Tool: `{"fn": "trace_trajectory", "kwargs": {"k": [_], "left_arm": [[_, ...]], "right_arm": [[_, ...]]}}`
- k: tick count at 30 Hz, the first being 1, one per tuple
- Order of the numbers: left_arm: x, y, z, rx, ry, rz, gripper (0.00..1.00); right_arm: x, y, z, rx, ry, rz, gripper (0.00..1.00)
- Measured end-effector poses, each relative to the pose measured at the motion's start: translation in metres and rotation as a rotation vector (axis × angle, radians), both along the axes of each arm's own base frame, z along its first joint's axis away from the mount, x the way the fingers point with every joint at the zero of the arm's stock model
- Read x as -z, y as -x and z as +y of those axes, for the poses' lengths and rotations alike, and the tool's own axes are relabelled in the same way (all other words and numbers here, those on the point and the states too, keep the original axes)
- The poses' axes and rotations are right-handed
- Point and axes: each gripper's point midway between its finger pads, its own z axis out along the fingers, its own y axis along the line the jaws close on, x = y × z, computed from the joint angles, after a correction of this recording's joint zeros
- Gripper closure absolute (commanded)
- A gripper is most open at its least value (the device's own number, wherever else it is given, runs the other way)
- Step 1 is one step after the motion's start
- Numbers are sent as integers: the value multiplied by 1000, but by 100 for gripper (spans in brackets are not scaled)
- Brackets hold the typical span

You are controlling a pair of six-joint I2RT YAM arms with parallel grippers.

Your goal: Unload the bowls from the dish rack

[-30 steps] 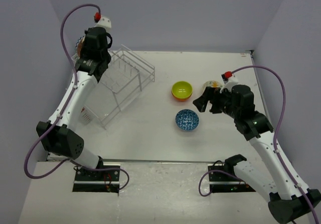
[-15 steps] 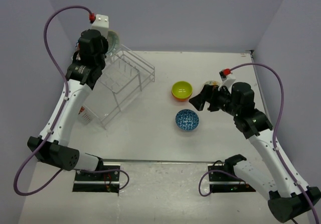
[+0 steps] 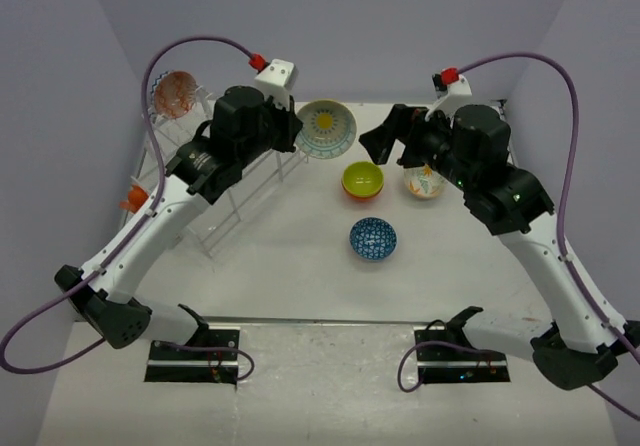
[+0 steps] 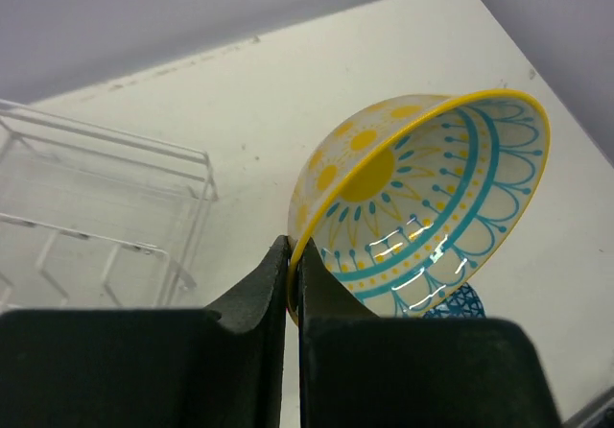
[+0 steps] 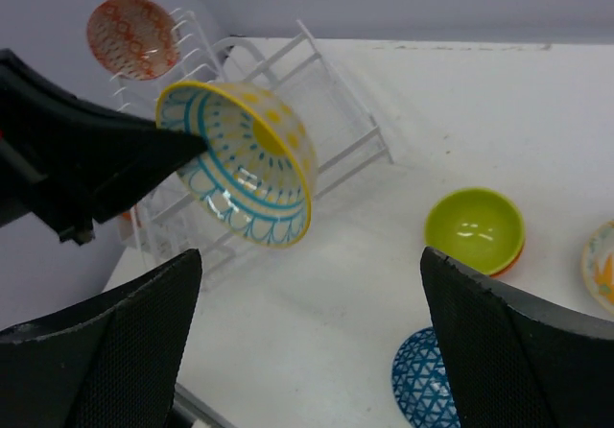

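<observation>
Moved since half a second ago: left arm, swung from the dish rack's far end to mid-table; right arm, raised to meet it.

Top view: left gripper [image 3: 298, 132] holds the teal-and-yellow bowl [image 3: 327, 128] aloft, clear of the dish rack [image 3: 215, 221]. Right gripper [image 3: 385, 138] is just beside it, on the bowl's right.

Left wrist: fingers [image 4: 249, 303] pinched on the rim, bowl tilted.

Right wrist: fingers [image 5: 106, 342] spread wide, empty. Bowl lies ahead, upper left.

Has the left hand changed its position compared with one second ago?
Yes. The left hand, shut on the teal-rimmed bowl, has swung right from the far left end of the rack to past its right end, toward the green bowl.
</observation>
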Motion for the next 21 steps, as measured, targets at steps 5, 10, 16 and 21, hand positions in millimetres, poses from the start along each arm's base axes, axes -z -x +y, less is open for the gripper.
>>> {"fn": "trace_trajectory", "kwargs": {"k": [5, 10, 16, 21], "left_arm": [[41, 8, -28, 73, 20, 125, 100], [64, 14, -43, 113, 38, 200, 100], [62, 14, -47, 124, 57, 200, 100], [58, 15, -52, 143, 85, 199, 100]], "right_arm": [[24, -32, -9, 131, 139, 35, 29], [70, -50, -12, 192, 282, 114, 41], [83, -44, -6, 172, 330, 123, 43], [84, -46, 0, 153, 344, 109, 79]]}}
